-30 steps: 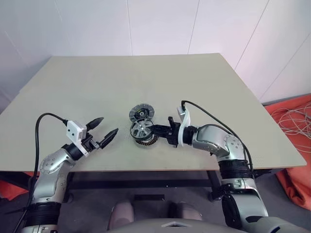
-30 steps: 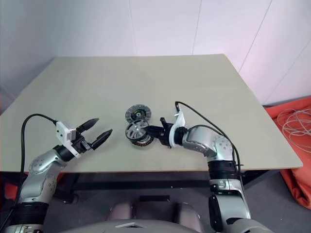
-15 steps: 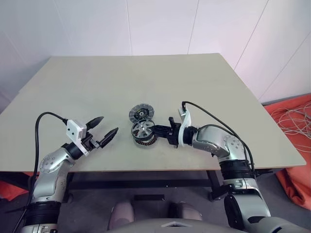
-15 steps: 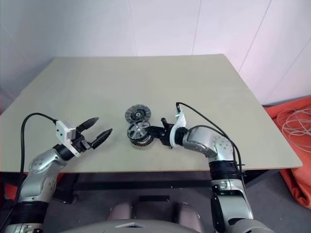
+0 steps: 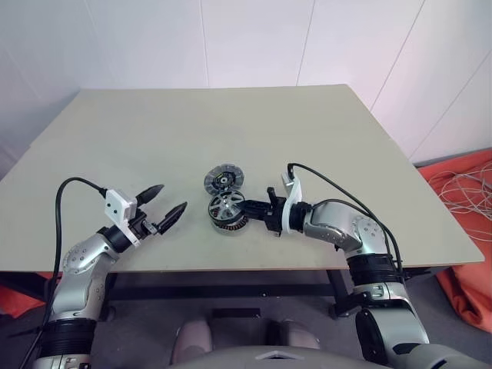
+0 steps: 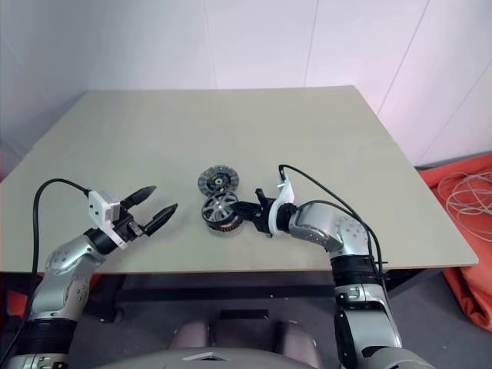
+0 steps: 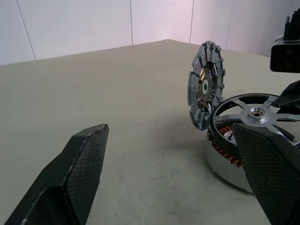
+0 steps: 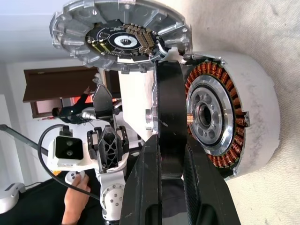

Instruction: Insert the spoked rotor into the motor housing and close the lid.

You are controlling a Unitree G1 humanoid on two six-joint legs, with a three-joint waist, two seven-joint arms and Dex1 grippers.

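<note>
The motor housing (image 5: 227,215) sits on the tan table (image 5: 231,131), nearer the front edge than the back. Wide bare tabletop lies behind it and out to both sides; only a short strip of table separates it from the front edge. The lid (image 5: 224,180) lies just behind the housing, close to it.

The right gripper (image 5: 247,207) reaches in level-ish from the housing's right, arm bent across the front edge, fingers pressed together on the rim of the spoked rotor (image 5: 226,205), which sits tilted over the housing's open top. The left gripper (image 5: 171,203) hangs apart to the housing's left, above the front edge, fingers spread wide, nothing between them.

The right wrist view adds the copper windings ring and silver hub inside the housing (image 8: 220,117), partly covered by the dark rotor edge (image 8: 169,131) pinched between the fingers. The left wrist view adds the lid's (image 7: 204,91) ribbed face and the rotor's (image 7: 255,112) spokes riding above the housing.
</note>
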